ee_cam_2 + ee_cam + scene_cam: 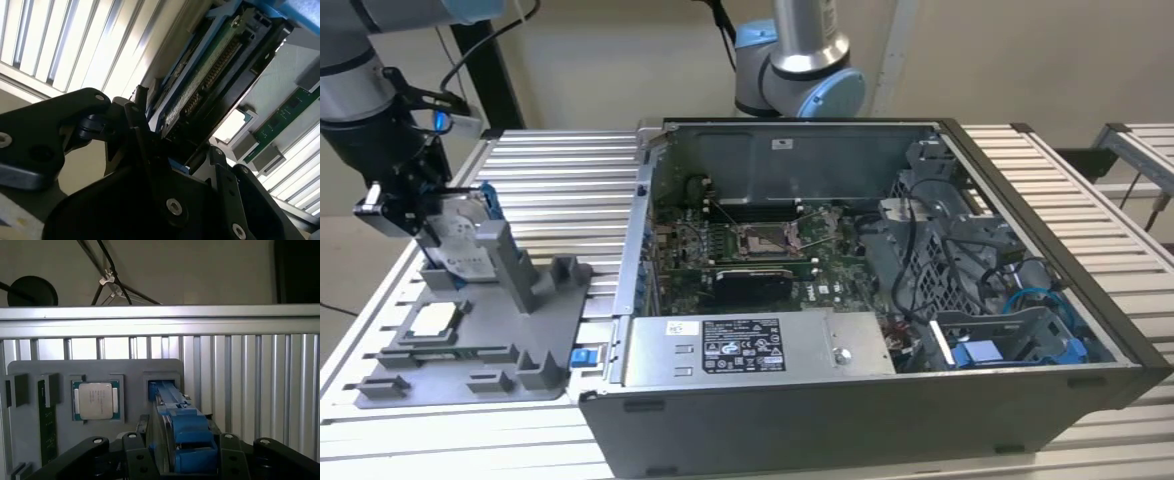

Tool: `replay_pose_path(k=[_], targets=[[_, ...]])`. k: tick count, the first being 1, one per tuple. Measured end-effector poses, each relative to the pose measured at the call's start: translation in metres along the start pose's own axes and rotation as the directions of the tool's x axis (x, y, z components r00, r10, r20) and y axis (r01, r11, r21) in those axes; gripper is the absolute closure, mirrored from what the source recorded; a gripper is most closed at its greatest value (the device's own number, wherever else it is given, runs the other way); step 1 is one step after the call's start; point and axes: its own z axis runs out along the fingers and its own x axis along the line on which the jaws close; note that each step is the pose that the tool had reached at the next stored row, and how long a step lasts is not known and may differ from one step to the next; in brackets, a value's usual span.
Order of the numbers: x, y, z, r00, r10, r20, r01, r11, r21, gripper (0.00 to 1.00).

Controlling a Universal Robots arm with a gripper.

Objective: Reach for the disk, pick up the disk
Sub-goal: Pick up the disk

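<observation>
Gray fixture tray (470, 372) on slatted bench (560, 170), beside open computer case (854, 425). Tray recesses hold square processor chip (95, 400) and memory stick (47, 425). Disk (187, 435) stands on edge in tray slot, blue rail facing first wrist camera. Hand (180, 439) straddles disk from above, close on both faces. I cannot tell whether hand grips it.

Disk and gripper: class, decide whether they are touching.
Cannot tell. In the first wrist view the gripper straddles the disk closely, but neither contact nor gap shows plainly.
</observation>
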Motion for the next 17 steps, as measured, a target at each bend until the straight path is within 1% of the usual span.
replay_pose_path(k=[5,6,17], targets=[[0.0,0.0,-0.0001,1.0,0.0,-0.0001,0.0,1.0,-0.0001,0.0],[0.0,0.0,-0.0002,1.0,0.0,-0.0002,0.0,1.0,-0.0003,1.0],[0.0,0.0,-0.0002,1.0,0.0,-0.0001,0.0,1.0,-0.0001,1.0]])
